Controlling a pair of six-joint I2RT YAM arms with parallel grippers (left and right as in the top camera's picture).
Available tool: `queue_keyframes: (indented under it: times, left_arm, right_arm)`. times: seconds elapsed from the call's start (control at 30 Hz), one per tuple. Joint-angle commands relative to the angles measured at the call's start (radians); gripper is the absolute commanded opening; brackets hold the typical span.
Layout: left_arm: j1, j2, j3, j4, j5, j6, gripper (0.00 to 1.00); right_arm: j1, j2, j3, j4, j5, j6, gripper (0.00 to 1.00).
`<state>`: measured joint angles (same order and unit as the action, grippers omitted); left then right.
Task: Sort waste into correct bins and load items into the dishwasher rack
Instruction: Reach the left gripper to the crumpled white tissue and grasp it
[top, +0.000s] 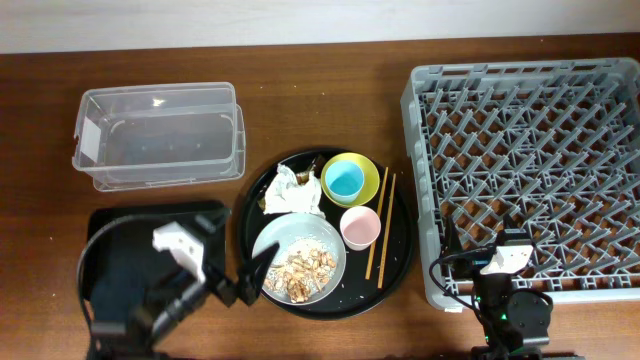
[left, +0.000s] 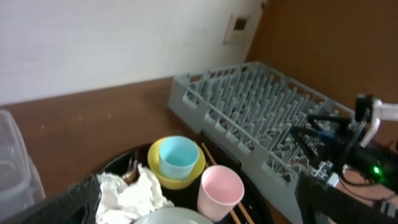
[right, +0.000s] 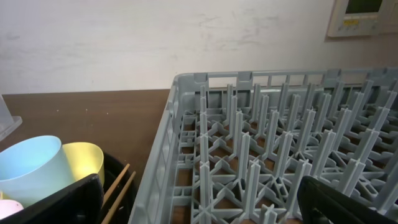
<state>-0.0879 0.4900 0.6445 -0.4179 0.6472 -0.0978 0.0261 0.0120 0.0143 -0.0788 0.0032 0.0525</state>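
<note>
— The left fingers (left: 62, 205) are hovering spread wide and holding nothing, high above the near-left rim of the grey plate (top: 285, 240). What is worrying you?

— The rice scraps (top: 306, 268) are lying loose on that plate. If the fingers are brushing the rim on the way to something else, grains are going to scatter over the round black tray (top: 395, 265) and onto the surface (top: 330, 100).

— And the napkin (top: 292, 190)?

— It is sitting at the far side of the plate, pressing against the yellow-green bowl (top: 368, 170). The blue cup (top: 344, 181) is standing inside that bowl, so a careless tug on the napkin is risking tipping both.

— The bins?

— The clear tub (top: 160, 135) is waiting at the far left. The shallow black tray (top: 115, 265) is lying under the left arm, partly hidden, so aiming a drop there is looking awkward.

— The right side?

— The right fingers (right: 56, 202) are gaping open too, empty, hanging at the near-left corner of the rack (top: 530, 150). The pink cup (top: 360, 227) and the chopsticks (top: 380, 225) are lying between the two arms. Both arms reaching in together are risking a clash, and I am judging the thin chopsticks likely to slip through the rack's grid.
</note>
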Motion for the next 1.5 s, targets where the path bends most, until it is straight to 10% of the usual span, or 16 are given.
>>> queue_keyframes:
  times: [0.0, 0.23, 0.57, 0.97, 1.47]
  left_arm:
    - [-0.003, 0.237, 0.243, -0.213, -0.005, 0.109, 0.99]
    - [-0.003, 0.481, 0.372, -0.331, 0.142, 0.106, 0.99]
    - [-0.172, 0.674, 0.626, -0.608, -0.464, -0.026, 0.99]
    - [-0.272, 0.812, 0.634, -0.506, -0.356, -0.026, 0.99]
    - [-0.337, 1.188, 0.634, -0.310, -0.685, -0.183, 0.80]
  right_arm:
    - [0.006, -0.005, -0.009, -0.002, 0.009, 0.004, 0.98]
    - [0.006, -0.005, -0.009, -0.002, 0.009, 0.004, 0.98]
    - [0.006, -0.005, -0.009, -0.002, 0.009, 0.004, 0.98]
    - [0.006, -0.005, -0.009, -0.002, 0.009, 0.004, 0.98]
    - [0.006, -0.005, -0.009, -0.002, 0.009, 0.004, 0.98]
